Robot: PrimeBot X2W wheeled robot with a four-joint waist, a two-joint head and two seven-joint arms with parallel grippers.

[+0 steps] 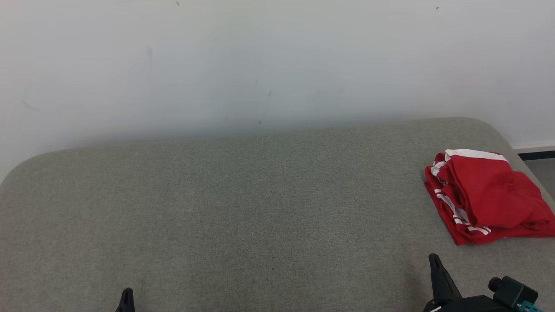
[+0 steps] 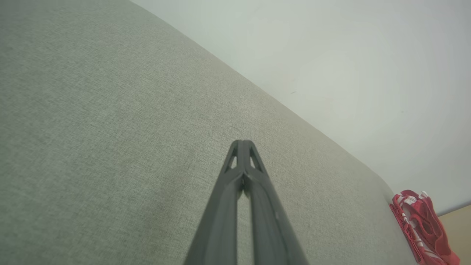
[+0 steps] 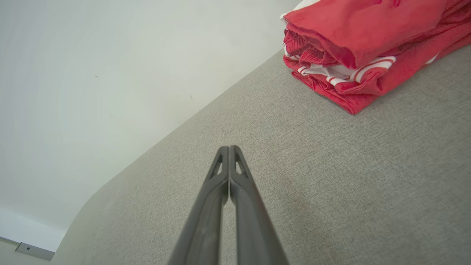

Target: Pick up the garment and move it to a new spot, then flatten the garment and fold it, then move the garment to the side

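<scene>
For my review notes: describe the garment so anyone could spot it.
A grey cushioned surface runs along a pale wall. At its right end lies the garment. It is a folded red bundle with white stripes, the sole bright thing there.

I count one red garment [image 1: 488, 197], a single piece as far as I can tell through its layers. There is one grey cushioned surface [image 1: 243, 208] and two grippers: the left gripper [image 2: 243, 141] and the right gripper [image 3: 229, 147].
</scene>
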